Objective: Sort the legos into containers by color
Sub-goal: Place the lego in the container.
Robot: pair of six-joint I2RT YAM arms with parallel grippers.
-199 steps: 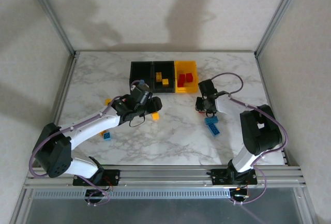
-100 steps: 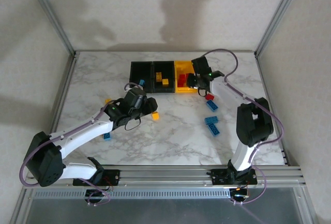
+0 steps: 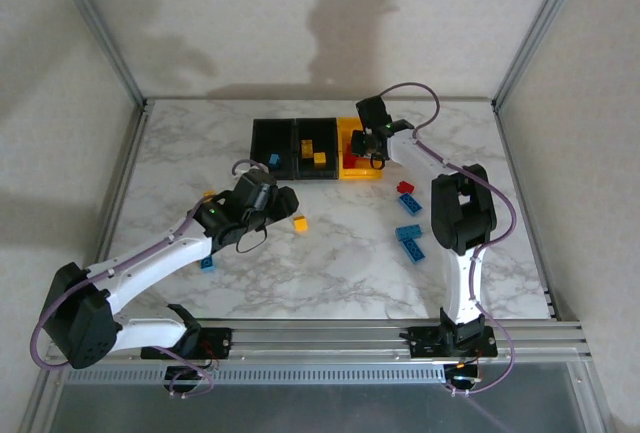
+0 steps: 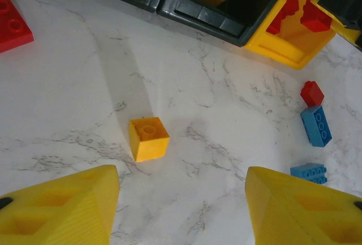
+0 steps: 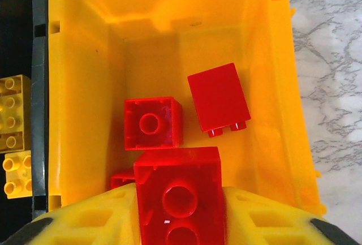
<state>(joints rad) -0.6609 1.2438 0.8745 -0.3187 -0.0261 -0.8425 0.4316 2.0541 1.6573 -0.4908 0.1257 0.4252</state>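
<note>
Red lego (image 5: pixel 178 191) sits pinched in our right end effector (image 5: pixel 180 216), which has swung up from the tabletop (image 3: pixel 340 263) to hang over the yellow container (image 5: pixel 85 58); release comes next, we judge. Our left end effector (image 4: pixel 181 200) gapes wide and empty above a yellow lego (image 4: pixel 148 138).

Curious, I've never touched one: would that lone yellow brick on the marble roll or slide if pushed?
The yellow brick looks boxy and sits flat, so it would probably slide, not roll. Hard-looking plastic on the smooth table: likely stiff, light, slippery.
</note>
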